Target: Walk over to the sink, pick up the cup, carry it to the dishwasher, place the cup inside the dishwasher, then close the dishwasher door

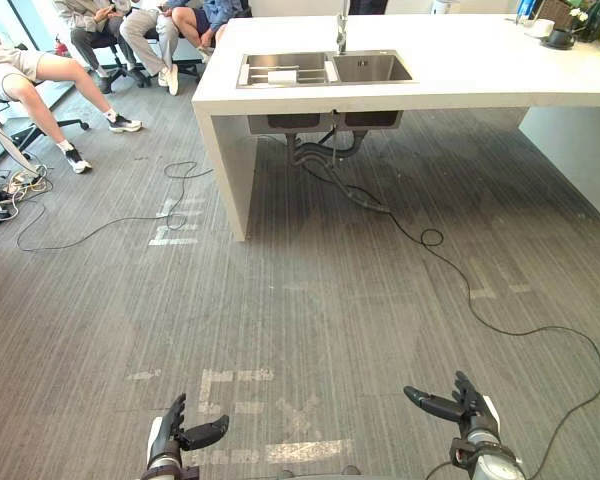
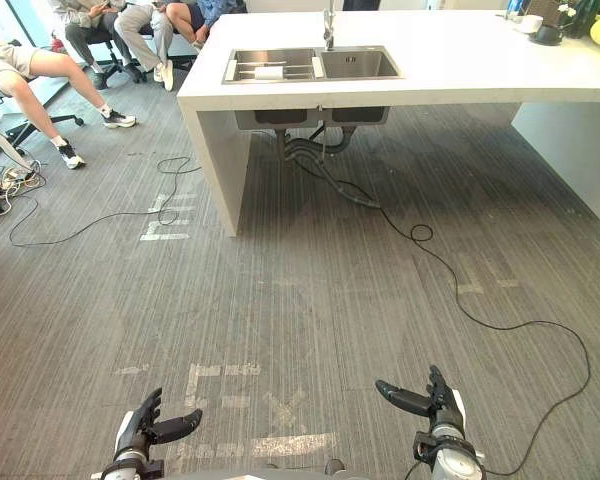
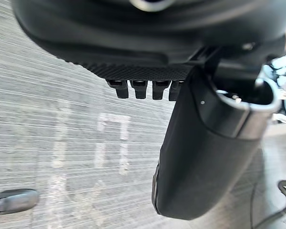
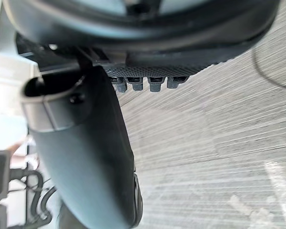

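Observation:
The steel double sink [image 1: 325,68] is set in a white counter island [image 1: 430,85] far ahead, with a tap [image 1: 341,30] behind it. In its left basin a small white object [image 1: 282,76] rests on a rack; it looks like the cup, but I cannot tell for sure. Low in front of me, my left hand [image 1: 170,440] and right hand [image 1: 468,405] hang above the grey floor, both open and empty. In the wrist views the left hand's thumb [image 3: 205,143] and the right hand's thumb [image 4: 86,143] stand out over bare floor.
People [image 1: 40,75] sit on chairs at the far left. Black cables [image 1: 460,290] trail across the floor from under the sink, with more [image 1: 110,220] at the left. White tape marks [image 1: 240,385] lie ahead. A white cup [image 1: 540,27] and dark items stand at the counter's far right.

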Robot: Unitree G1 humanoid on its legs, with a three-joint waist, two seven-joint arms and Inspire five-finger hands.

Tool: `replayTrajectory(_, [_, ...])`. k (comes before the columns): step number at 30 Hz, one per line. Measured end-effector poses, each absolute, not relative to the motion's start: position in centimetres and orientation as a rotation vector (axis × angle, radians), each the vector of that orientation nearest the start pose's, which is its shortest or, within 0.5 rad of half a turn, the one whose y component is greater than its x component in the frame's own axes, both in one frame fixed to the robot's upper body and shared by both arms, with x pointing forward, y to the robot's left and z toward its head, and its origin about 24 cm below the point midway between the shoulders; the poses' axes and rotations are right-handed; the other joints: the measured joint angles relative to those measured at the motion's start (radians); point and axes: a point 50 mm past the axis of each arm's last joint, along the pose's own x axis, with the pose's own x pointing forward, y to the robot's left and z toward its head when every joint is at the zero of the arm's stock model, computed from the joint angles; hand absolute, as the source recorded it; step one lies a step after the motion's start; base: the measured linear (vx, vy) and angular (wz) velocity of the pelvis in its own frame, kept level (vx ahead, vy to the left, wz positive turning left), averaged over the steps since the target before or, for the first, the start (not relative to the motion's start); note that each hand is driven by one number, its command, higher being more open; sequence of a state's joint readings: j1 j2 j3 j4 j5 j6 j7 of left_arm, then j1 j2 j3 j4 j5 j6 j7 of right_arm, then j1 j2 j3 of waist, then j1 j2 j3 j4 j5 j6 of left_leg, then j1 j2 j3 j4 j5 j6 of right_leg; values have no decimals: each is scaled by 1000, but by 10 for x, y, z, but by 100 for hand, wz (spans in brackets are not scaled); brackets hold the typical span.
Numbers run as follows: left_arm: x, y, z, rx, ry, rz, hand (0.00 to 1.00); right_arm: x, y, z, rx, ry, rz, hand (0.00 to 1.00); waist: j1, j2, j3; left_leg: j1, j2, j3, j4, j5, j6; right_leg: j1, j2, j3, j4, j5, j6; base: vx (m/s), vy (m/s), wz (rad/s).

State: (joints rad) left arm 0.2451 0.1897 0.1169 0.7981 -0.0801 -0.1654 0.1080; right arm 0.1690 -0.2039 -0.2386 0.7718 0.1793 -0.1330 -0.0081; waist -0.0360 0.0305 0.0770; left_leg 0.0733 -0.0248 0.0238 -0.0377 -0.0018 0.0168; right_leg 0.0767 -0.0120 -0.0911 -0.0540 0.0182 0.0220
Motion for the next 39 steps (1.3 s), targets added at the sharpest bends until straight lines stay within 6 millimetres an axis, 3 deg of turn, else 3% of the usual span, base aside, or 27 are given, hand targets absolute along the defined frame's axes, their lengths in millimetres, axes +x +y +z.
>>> replayTrajectory(6, [81,252,-135,103,887,406,100,112,-273,-120,69,766,-472,100,3,-2,1,14,0,1,-29,10,2,1,1,1,-1,0,0,-12,-3,0])
replayTrajectory(24, [84,246,-136,69,884,402,100,111,-275,-123,115,780,-510,100,12,-15,5,5,-4,4,-48,12,8,-19,-2,4,-8,-9,6,-1,0,-1])
replayTrajectory(27, [83,246,-137,68,885,402,100,117,-277,-121,123,762,-520,100,14,-16,5,4,-4,21,-44,-3,5,-27,-1,20,-5,-14,7,4,5,-16])
replayTrajectory(31, [85,245,-135,68,872,402,100,119,-281,-119,121,750,-532,100,21,-18,7,-32,-3,56,51,-72,15,-37,-4,54,11,-31,12,50,18,-24])
replayTrajectory(34, [88,246,-133,67,855,401,100,119,-284,-117,116,746,-536,100,22,-17,14,-55,-3,69,107,-116,23,-48,-7,67,37,-53,22,118,32,-16])
replayTrajectory(37, [96,243,-129,60,818,395,100,121,-289,-115,118,732,-556,100,22,-7,30,-66,-5,81,179,-178,36,-84,-15,80,149,-126,42,129,63,-13])
replayTrajectory(39, [99,239,-127,46,799,391,100,121,-297,-111,105,721,-572,100,22,6,41,-54,-19,92,220,-215,49,-168,-38,83,386,-221,91,106,87,-8])
